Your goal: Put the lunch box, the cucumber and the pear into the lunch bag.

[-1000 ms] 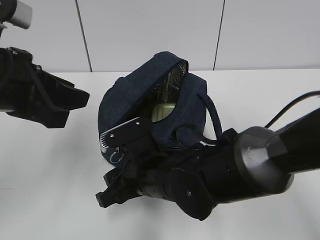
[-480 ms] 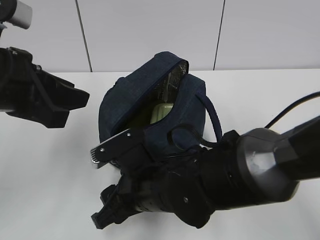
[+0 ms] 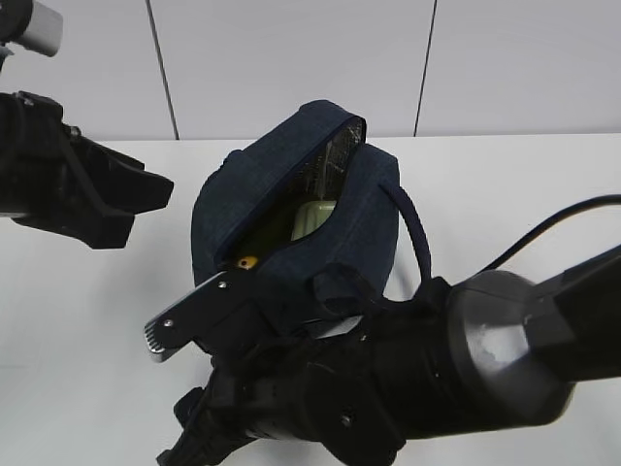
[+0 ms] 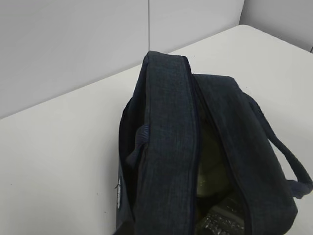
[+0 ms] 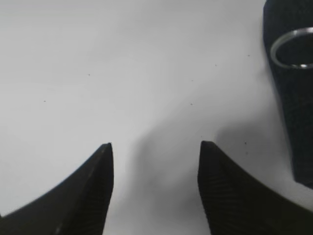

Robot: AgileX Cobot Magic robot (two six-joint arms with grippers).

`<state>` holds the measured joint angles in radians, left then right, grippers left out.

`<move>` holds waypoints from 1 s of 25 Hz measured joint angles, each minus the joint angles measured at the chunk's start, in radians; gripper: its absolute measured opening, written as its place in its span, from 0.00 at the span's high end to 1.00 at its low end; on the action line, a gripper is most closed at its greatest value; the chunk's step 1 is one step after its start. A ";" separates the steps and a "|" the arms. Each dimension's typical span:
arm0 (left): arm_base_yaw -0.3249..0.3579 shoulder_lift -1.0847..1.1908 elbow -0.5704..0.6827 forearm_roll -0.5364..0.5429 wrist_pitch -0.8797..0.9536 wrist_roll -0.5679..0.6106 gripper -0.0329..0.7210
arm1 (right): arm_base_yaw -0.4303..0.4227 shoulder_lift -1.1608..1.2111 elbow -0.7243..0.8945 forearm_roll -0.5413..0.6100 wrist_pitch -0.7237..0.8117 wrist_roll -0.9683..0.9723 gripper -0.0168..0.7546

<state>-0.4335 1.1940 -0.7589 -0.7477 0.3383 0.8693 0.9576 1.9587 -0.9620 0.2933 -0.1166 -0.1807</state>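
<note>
Right now the lunch bag [image 3: 291, 218] sits at the centre of the exterior frame on the white bench [image 3: 505, 194], its flap lifted so the silvery lining [image 3: 335, 155] shows along the upper edge. Through the slanting opening I can see a pale green corner of the lunch box [image 3: 315, 216] inside, and lower left of it, just at the lip of the opening, a small yellow-orange spot that looks like the pear [image 3: 246, 261]. The cucumber I cannot pick out with any certainty; the bag's interior is dark.

Filling the bottom of the exterior frame, the right arm ends in the right hand [image 3: 170, 408] at the lower left, one silver-edged finger [image 3: 184, 318] crossing in front of the bag's lower corner. From its own wrist camera, the two dark fingers stand well apart with only bare bench between them, holding nothing; the bag's metal ring pull [image 5: 292, 48] shows at the upper right of that frame.

At the left edge of the exterior frame the left arm [image 3: 78, 189] hangs clear of the bag. Its wrist camera looks down on the bag [image 4: 195, 161] and one loop handle [image 4: 279, 147], but the left hand's fingers are out of frame; the exterior frame shows them holding nothing.
</note>
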 joint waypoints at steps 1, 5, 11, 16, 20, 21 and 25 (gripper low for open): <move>0.000 0.000 0.000 0.000 0.000 0.000 0.64 | 0.018 0.000 0.000 0.002 -0.020 -0.012 0.42; 0.000 0.000 0.000 0.000 0.000 0.000 0.64 | 0.082 0.000 0.000 0.002 -0.097 -0.043 0.42; 0.000 0.000 0.000 0.000 0.000 0.000 0.64 | 0.103 0.000 0.000 0.079 -0.196 -0.123 0.42; 0.000 0.000 0.000 0.000 0.000 0.000 0.64 | 0.116 0.000 0.000 0.452 -0.258 -0.434 0.43; 0.000 0.000 0.000 0.000 0.000 0.000 0.64 | 0.132 0.000 0.000 0.689 -0.397 -0.663 0.48; 0.000 0.000 0.000 0.000 0.000 0.000 0.64 | 0.133 0.000 0.000 0.708 -0.408 -0.676 0.50; 0.000 0.000 0.000 0.000 0.000 0.000 0.64 | 0.139 0.031 0.000 0.753 -0.472 -0.678 0.51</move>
<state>-0.4335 1.1940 -0.7589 -0.7477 0.3383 0.8696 1.0968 1.9895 -0.9620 1.0461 -0.5884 -0.8587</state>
